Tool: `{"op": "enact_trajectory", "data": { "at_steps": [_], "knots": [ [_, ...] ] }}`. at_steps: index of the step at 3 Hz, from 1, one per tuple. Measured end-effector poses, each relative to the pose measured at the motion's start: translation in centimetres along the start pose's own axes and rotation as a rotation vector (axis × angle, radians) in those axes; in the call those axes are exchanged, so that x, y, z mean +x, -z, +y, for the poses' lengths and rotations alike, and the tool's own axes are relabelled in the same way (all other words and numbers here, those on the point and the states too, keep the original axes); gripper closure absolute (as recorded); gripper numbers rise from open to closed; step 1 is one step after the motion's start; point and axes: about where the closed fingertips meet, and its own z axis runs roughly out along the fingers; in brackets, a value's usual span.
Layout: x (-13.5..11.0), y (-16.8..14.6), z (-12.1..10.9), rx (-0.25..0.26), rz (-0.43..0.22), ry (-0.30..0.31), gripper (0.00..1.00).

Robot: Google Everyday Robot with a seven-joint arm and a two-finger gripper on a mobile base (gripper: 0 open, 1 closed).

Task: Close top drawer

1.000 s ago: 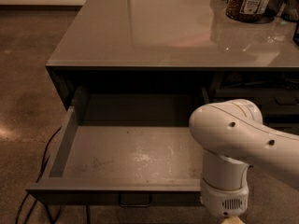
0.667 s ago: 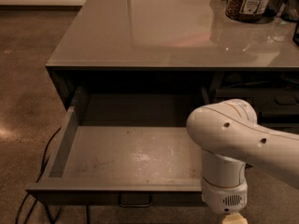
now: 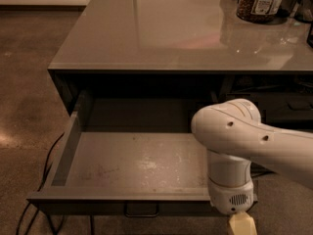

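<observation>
- Camera view: top drawer (image 3: pixel 132 165) stands wide open under the tabletop (image 3: pixel 161 28).
- End effector (image 3: pixel 242 224) sits low at the drawer's front right corner; I cannot tell its state.

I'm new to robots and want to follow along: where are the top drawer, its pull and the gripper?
top drawer (image 3: pixel 132 165), camera view, on its scuffed inner floor.
bar pull (image 3: pixel 141 211), camera view, on its lower bar.
gripper (image 3: pixel 242 225), camera view, pale tip at the bottom edge, right of the pull.
</observation>
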Motion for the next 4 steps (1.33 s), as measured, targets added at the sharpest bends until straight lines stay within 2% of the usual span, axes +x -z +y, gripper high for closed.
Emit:
{"op": "enact_trajectory", "data": {
  "at_steps": [1, 3, 4],
  "knots": [
    [0.2, 0.4, -0.3, -0.002, 0.007, 0.004, 0.0],
    [3.1, 2.1, -3.2, -0.051, 0.054, 0.015, 0.0],
    [3.1, 2.1, -3.2, -0.051, 0.054, 0.014, 0.0]
  ]
}}
